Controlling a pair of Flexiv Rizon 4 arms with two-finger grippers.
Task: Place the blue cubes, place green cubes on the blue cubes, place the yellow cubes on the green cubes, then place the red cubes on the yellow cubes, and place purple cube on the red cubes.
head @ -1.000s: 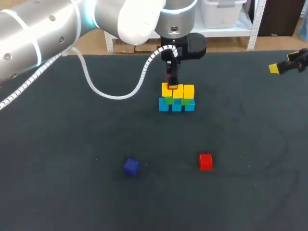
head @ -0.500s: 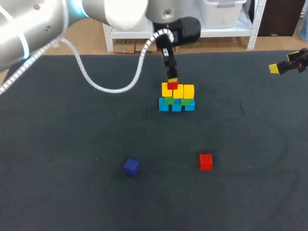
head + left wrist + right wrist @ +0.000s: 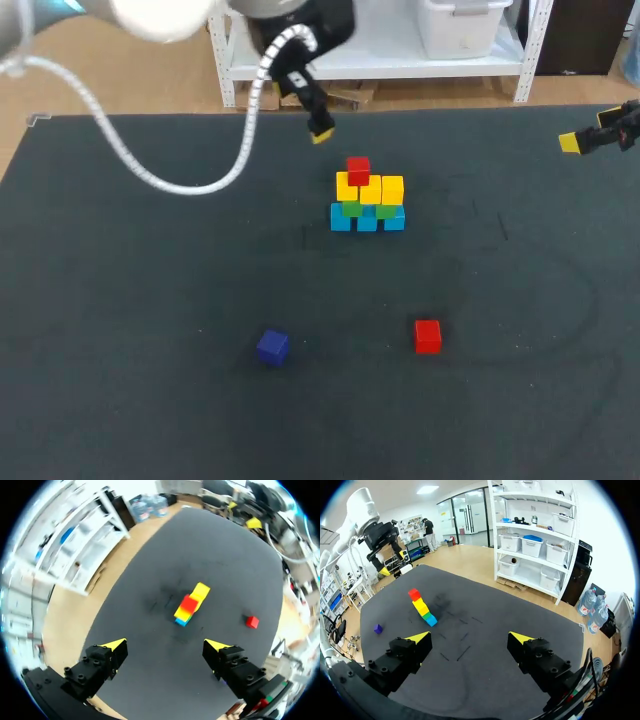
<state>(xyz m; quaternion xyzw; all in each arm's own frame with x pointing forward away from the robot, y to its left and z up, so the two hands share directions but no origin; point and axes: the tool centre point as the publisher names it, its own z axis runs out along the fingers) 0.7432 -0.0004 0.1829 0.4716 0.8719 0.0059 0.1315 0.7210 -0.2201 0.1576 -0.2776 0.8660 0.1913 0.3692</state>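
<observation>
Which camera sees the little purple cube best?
The head view: the purple cube shows plainly, with nothing in front of it. The right wrist view shows the cube only as a tiny speck far ahead. The left wrist view doesn't show it.

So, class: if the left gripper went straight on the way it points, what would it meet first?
Likely the table close beside the cube stack; its top red cube sits slightly off the left gripper line. Depth is unclear, so it might clip that cube.

Left gripper point(image 3: 165, 643), fingers apart, hangs above the cube stack point(image 3: 190, 606), loose red cube point(image 3: 252, 622) nearby
</observation>
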